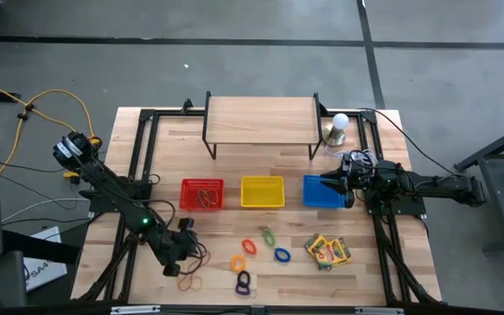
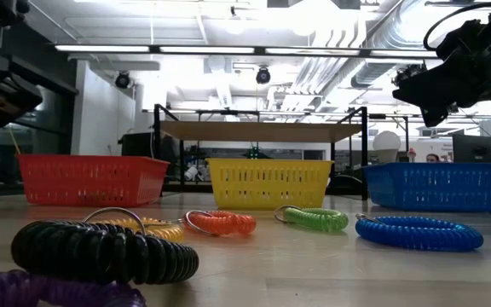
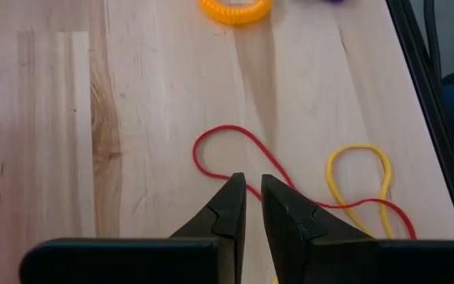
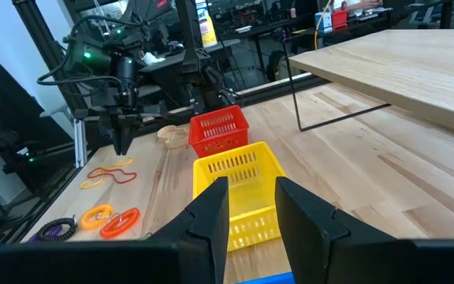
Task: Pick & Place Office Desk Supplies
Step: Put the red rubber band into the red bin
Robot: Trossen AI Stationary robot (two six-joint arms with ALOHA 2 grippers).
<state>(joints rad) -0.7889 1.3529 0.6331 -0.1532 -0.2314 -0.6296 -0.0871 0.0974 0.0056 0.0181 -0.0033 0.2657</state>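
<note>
My left gripper (image 1: 182, 255) (image 3: 253, 189) hangs over the table's near left part, fingers slanting down and nearly together, only a slit between them and nothing in it. Just under and ahead of its tips a red rubber band (image 3: 231, 138) and a yellow one (image 3: 359, 170) lie flat on the wood. Coiled rings lie to their right: orange (image 1: 249, 248), green (image 1: 269, 234), blue (image 1: 282, 255), yellow (image 1: 238, 262), purple (image 1: 243, 282). Crayon boxes (image 1: 326, 251) lie flat further right. My right gripper (image 1: 335, 184) (image 4: 252, 213) waits level over the blue basket (image 1: 320, 194), with a small gap.
A red basket (image 1: 202, 194) with bands in it, a yellow basket (image 1: 262, 192) and the blue one stand in a row mid-table. A raised wooden shelf (image 1: 261, 118) stands behind them, a white bulb (image 1: 340, 122) at its right end. A black coil (image 2: 101, 251) lies near the front.
</note>
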